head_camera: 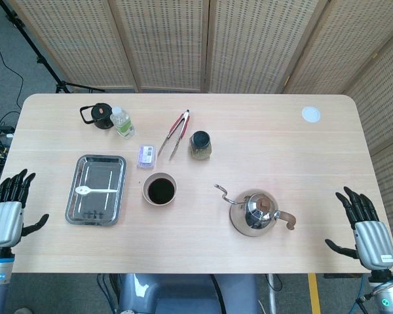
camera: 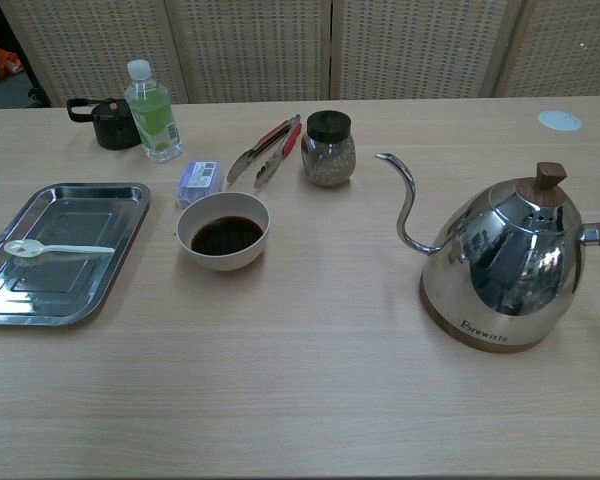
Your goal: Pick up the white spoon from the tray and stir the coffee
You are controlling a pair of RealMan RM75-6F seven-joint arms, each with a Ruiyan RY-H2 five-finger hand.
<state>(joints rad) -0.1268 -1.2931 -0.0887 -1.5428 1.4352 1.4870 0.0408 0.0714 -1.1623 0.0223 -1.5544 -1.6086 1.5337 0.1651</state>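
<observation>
White plastic, the spoon (head_camera: pixel 95 190) lies flat inside the steel tray (head_camera: pixel 78 216), its bowl pointing away from the cup (head_camera: pixel 159 190) and its handle pointing toward it. That cup, pale outside, stands just beside the tray's long edge and holds dark coffee (camera: pixel 226 235); nothing is in it but the liquid. Behind the cup sits a small purple packet (camera: pixel 199 181), and past that a pair of red-handled tongs (camera: pixel 267 151) lying on the wood. Next to the tongs, further from the tray, is a glass jar (camera: pixel 329 149) with a black lid and greenish-brown contents. Behind the tray stand a clear bottle (camera: pixel 153 111) with a white cap and a green label, and a small black pot (camera: pixel 110 122) with a handle. On the far side of the cup from the tray rests a shiny kettle (camera: pixel 505 265) with a thin curved spout and wooden knob.

Both hands are off the counter (head_camera: pixel 196 252) at its near corners: the left hand (head_camera: pixel 10 212) and right hand (head_camera: pixel 367 229) each have fingers spread wide, holding nothing. A white disc (head_camera: pixel 310 114) is set into the counter's far corner. Woven screens (head_camera: pixel 203 39) stand behind.
</observation>
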